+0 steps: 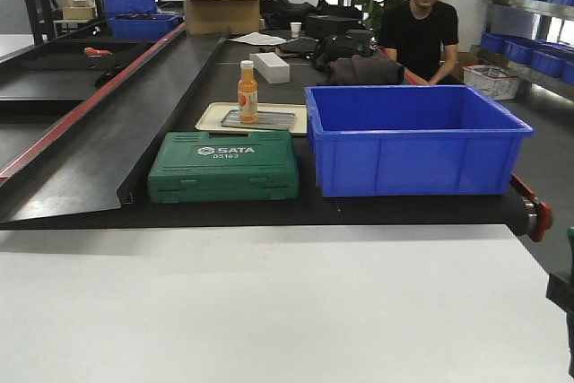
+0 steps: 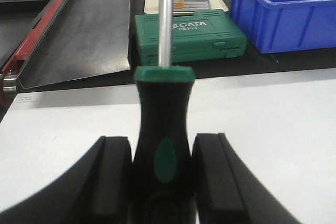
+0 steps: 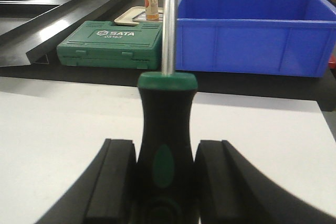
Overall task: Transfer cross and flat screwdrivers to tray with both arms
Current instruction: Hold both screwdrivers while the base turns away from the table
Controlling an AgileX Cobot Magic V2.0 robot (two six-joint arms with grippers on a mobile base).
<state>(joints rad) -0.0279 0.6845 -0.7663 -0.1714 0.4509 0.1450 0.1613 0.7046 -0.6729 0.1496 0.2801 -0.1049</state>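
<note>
The left pincer (image 2: 161,174), narrowly parted, grips the first screwdriver (image 2: 164,108) by its black handle. The right pincer (image 3: 167,179) clamps the second screwdriver (image 3: 167,111) likewise, above the white counter (image 3: 273,129).

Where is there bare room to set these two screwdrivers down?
The white table is bare all along, this side of the green SATA tool case and blue bin. The grey tray has free metal right of the orange bottle. The black surface is crowded: case, tray and bin sit close together.
</note>
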